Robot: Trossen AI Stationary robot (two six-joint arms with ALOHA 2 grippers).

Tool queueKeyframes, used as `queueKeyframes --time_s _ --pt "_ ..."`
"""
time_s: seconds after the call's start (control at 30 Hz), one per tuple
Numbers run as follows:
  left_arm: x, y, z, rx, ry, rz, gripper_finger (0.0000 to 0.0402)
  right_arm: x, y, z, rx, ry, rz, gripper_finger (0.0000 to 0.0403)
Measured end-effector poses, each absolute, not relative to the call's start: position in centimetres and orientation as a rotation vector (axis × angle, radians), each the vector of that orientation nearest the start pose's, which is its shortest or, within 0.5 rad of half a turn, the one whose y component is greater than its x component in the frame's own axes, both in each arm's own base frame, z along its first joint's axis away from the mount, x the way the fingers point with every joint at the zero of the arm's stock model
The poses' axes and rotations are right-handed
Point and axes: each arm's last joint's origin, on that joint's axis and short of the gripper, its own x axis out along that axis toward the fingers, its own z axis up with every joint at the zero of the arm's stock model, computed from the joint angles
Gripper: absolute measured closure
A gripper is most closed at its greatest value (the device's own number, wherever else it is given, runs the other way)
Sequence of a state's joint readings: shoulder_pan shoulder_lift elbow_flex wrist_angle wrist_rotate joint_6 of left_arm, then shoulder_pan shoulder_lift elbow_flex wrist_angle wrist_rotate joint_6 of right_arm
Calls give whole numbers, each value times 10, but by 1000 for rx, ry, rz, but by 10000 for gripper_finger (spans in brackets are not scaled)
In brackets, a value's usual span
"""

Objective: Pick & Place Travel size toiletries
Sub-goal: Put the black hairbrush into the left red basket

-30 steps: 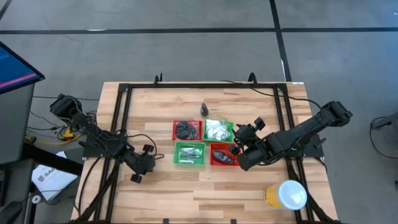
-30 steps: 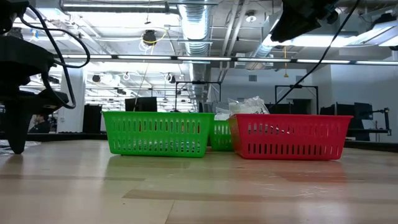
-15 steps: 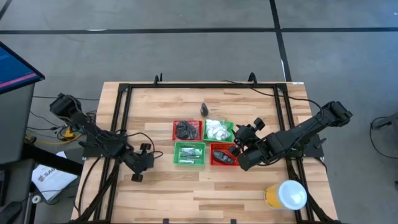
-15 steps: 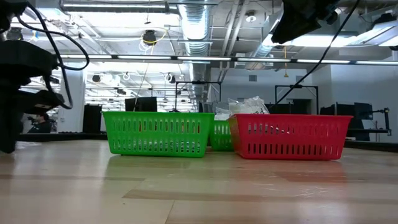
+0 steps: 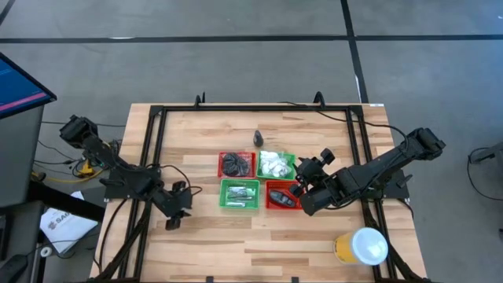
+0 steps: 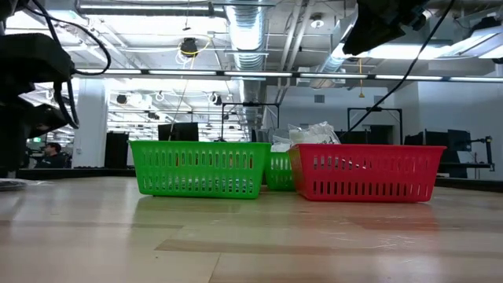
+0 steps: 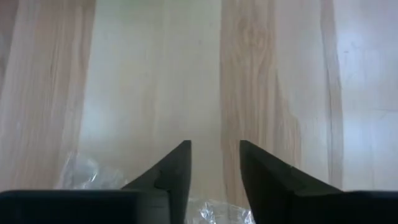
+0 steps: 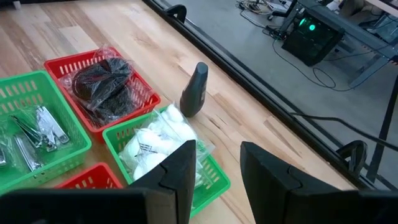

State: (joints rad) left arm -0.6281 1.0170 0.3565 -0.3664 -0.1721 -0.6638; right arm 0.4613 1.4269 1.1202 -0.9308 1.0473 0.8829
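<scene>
Four small mesh baskets sit mid-table. The far red basket [image 8: 106,84] holds black coiled pieces, the far green basket [image 8: 158,146] white crinkly packets, the near green basket [image 5: 240,194] thin silver pieces, and the near red basket [image 5: 283,195] dark mini bottles. One dark bottle [image 8: 194,90] stands upright on its base on the wood beyond the baskets. My right gripper [image 8: 217,158] hovers open above the near red basket. My left gripper [image 7: 214,152] is open over bare wood, left of the baskets [image 5: 173,214].
A yellow tub with a white lid [image 5: 363,245] stands near the table's near right corner. A black frame rail [image 5: 259,108] runs around the tabletop. Clear crinkly film [image 7: 84,177] shows by the base of my left fingers. Bare wood lies left of and nearer than the baskets.
My left gripper has risen a little, with hardly any shift sideways. Its fingers have stayed apart. The right arm and all the items have kept still.
</scene>
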Motion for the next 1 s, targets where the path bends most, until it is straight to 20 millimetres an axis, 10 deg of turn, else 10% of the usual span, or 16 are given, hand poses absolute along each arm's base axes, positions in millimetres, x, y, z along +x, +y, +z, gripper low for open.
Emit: queueKeyframes --time_s 0.4,1.0 --pt "134 -79 142 -411 1041 140 205 245 92 270 -50 587 -826 287" --pt "147 -62 145 -511 993 221 243 246 93 270 -49 585 -826 287"
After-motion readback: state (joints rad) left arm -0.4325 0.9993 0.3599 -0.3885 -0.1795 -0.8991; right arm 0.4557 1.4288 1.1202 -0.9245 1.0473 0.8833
